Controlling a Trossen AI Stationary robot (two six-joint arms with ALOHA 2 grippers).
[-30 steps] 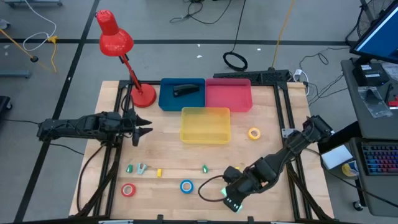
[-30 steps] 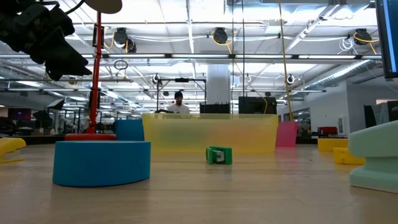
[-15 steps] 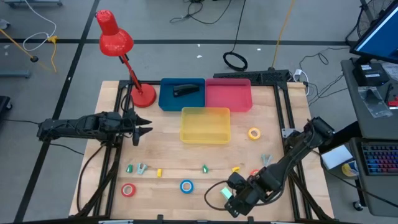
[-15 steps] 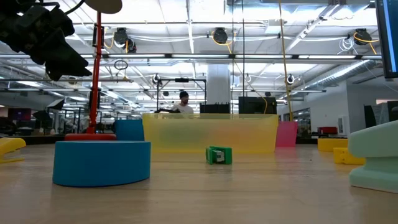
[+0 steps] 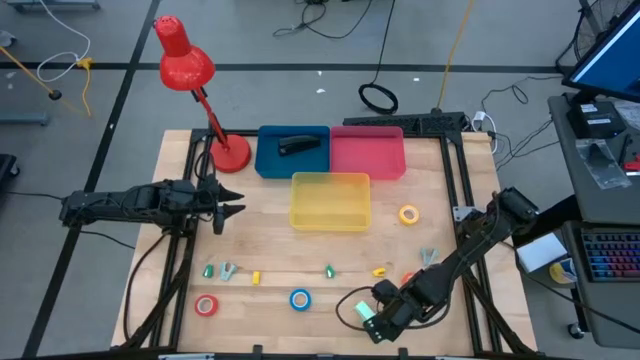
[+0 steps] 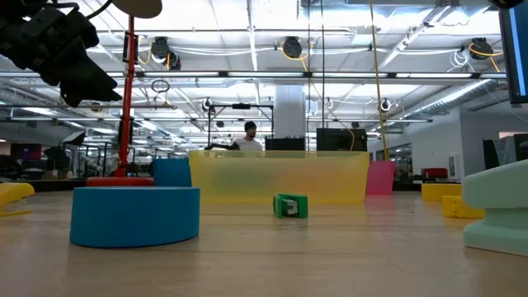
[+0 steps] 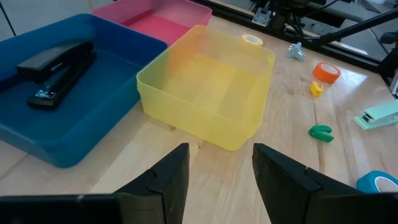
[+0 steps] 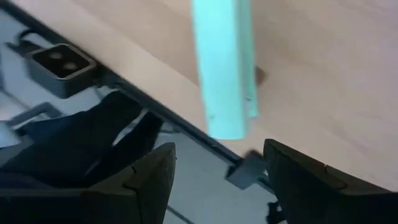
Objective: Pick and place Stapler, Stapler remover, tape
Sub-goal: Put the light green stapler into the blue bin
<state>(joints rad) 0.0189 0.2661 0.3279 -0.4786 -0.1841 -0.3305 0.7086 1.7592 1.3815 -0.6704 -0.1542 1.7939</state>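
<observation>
Two of my right fingers [image 8: 149, 180] stand apart, holding nothing, at the tabletop's front edge, right of centre; a mint stapler [image 8: 224, 68] lies just ahead of them. My left gripper [image 7: 214, 177] hovers open near the left edge. Black stapler [image 5: 295, 146] rests in the blue bin [image 5: 266, 160]. Blue tape [image 5: 300, 299] and red tape [image 5: 206, 305] lie near the front edge.

right tool [image 5: 372, 325] hangs at the counter's [image 5: 270, 300] near edge, hiding most of the mint stapler [image 8: 225, 68] from overhead; its wrist view cuts that stapler off at the frame edge. low view: stapler [image 6: 499, 206] cropped at the side, person [image 6: 250, 136] behind the yellow bin [image 6: 276, 175] too small to read
</observation>
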